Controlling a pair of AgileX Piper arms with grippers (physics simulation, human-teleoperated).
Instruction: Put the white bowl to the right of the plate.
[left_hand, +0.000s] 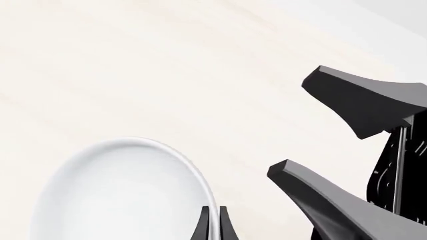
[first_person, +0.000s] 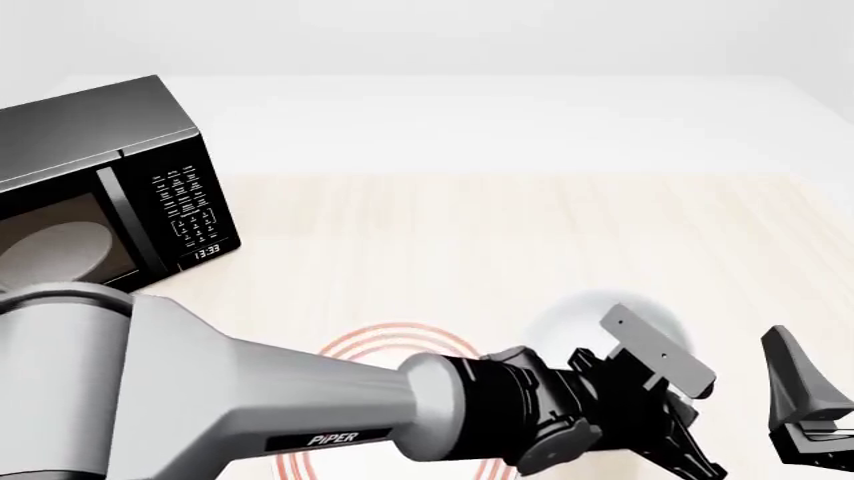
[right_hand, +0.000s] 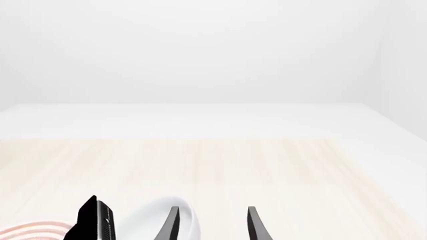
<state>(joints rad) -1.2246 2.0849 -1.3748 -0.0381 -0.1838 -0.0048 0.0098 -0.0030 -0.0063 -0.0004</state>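
The white bowl (first_person: 583, 312) is right of the red-ringed plate (first_person: 395, 340), which my left arm mostly hides. My left gripper (first_person: 638, 352) reaches across the plate to the bowl. In the left wrist view the left gripper (left_hand: 213, 225) has its two thin fingers closed narrowly over the rim of the bowl (left_hand: 120, 192). I cannot tell if the bowl rests on the table. My right gripper (first_person: 801, 400) is open and empty just right of the bowl. It also shows open in the left wrist view (left_hand: 293, 125) and in its own view (right_hand: 212, 225), beside the bowl (right_hand: 150, 220) and the plate's edge (right_hand: 33, 232).
A black microwave (first_person: 114, 190) stands at the back left with its door closed and a pale round tray inside. The light wooden table (first_person: 534, 230) stretches behind the bowl to a white wall.
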